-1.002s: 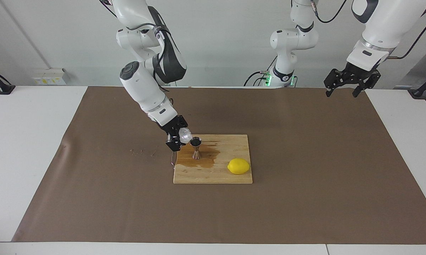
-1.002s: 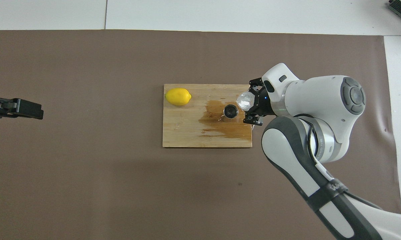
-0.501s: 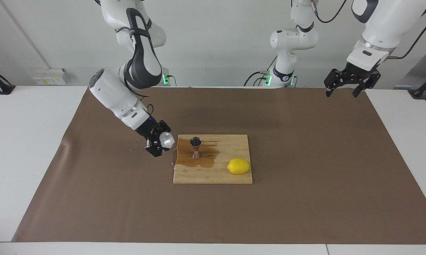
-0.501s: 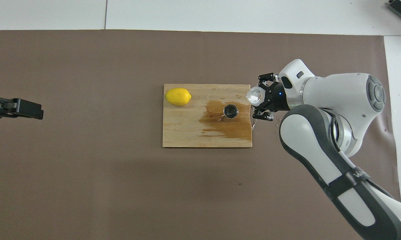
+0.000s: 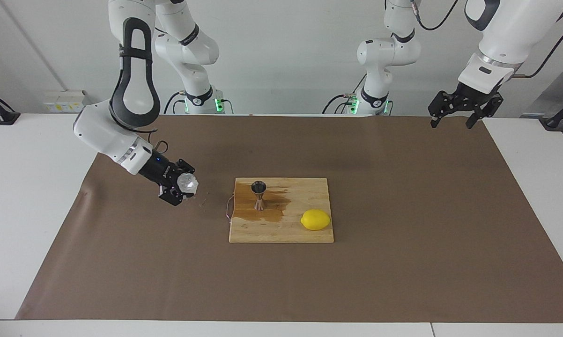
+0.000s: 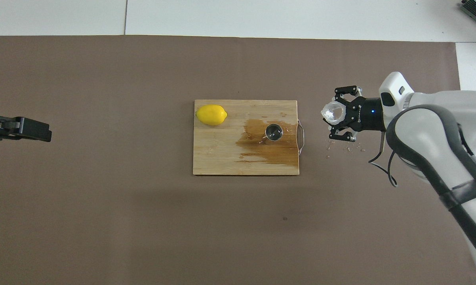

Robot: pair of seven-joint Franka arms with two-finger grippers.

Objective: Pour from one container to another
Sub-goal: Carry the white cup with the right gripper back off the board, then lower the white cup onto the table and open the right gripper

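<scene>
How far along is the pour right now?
Pour looks done: wet stain on the wooden cutting board around the upright steel hourglass jigger. In hand: right claw holds the clear textured cup over the brown mat. Left: setting it down. Left claw waits.

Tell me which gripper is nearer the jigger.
Right. The right gripper holds the cup over the mat just off the board's right-arm end, beside the jigger. The left gripper waits over the mat's left-arm edge.

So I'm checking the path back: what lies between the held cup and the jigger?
In the overhead view, between the cup in the right gripper and the jigger lie brown mat, the board's metal handle and wet board.
</scene>
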